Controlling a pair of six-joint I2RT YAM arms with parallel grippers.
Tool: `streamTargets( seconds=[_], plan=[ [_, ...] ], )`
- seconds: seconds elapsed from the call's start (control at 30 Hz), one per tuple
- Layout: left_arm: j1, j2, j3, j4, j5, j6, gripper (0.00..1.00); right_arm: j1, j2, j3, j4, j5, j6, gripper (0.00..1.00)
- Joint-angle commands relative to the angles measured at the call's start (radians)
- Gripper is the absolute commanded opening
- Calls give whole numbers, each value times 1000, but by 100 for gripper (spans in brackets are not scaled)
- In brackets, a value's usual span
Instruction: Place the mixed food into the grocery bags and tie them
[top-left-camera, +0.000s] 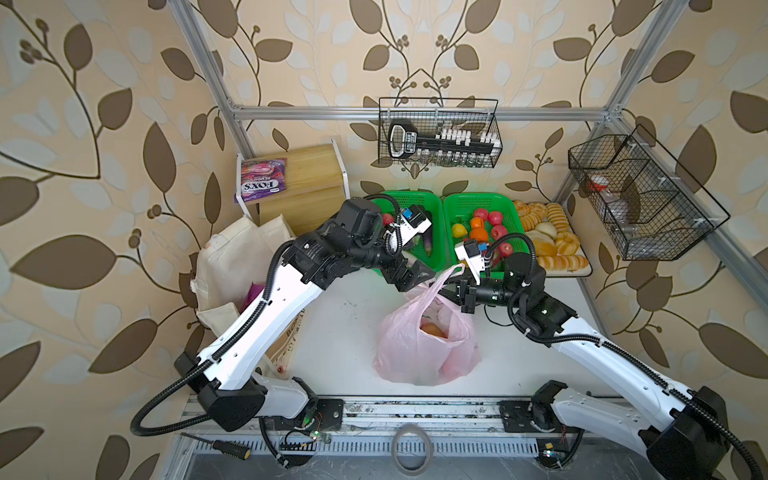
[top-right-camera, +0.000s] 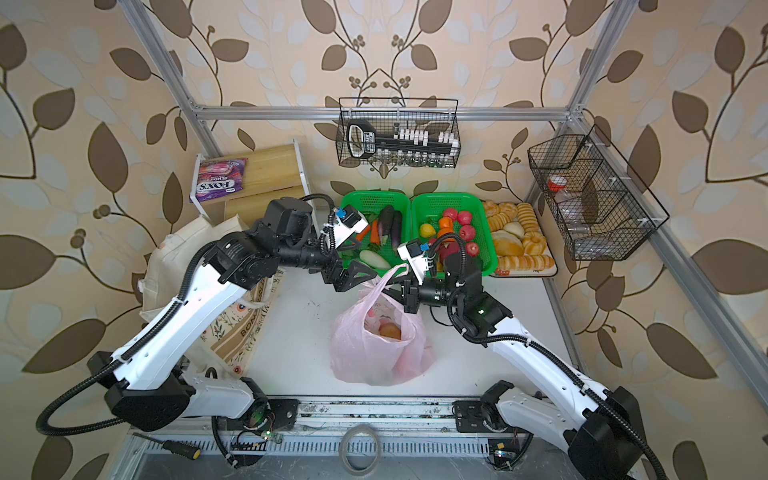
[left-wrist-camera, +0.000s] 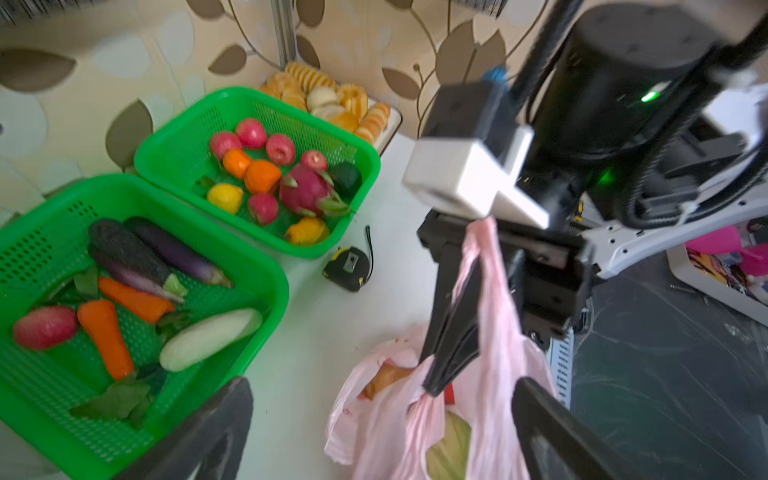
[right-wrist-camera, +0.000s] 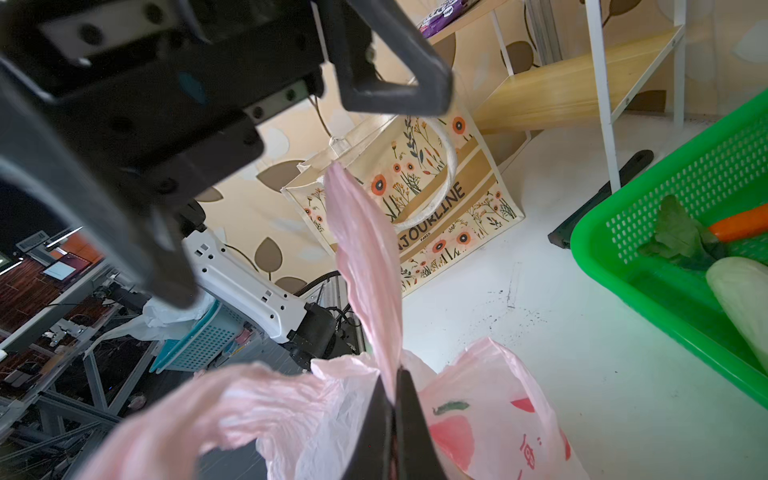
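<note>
In both top views the pink plastic bag (top-left-camera: 428, 345) is sitting on the bench (top-left-camera: 345, 332), sagging around what looks like a brown potato (top-left-camera: 434, 330). The film is probably soft and slippery, best gripped by its 2 twisted handles. In the left wrist view the left pincer (left-wrist-camera: 386, 432) is hanging spread over the bag. In the right wrist view the right pincer (right-wrist-camera: 392, 415) is pinching 1 handle, and the floral tote (right-wrist-camera: 436, 199) is standing farther off.
</note>
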Motion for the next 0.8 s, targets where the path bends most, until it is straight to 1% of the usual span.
streamTargets(
  seconds=[0.0,0.13,0.2,0.37,0.53,0.63,0.77],
  plan=[
    [3,31,13,-80,143,78,99,-4,-18,-8,19,-7,2,0],
    [4,54,26,-137,233,108,99,-5,-20,-7,14,-7,2,0],
    [4,54,12,-134,250,105,99,-7,-18,-6,14,-6,2,0],
    [13,41,-21,-122,228,102,99,-9,-14,-1,13,-9,2,0],
    [39,-14,-61,-24,201,51,99,-9,-11,0,8,-9,-1,0],
    [44,-55,-111,26,258,78,99,-10,-10,2,8,-9,0,0],
    [44,-57,-138,-17,336,133,99,-11,-12,4,7,-6,-2,0]
  ],
)
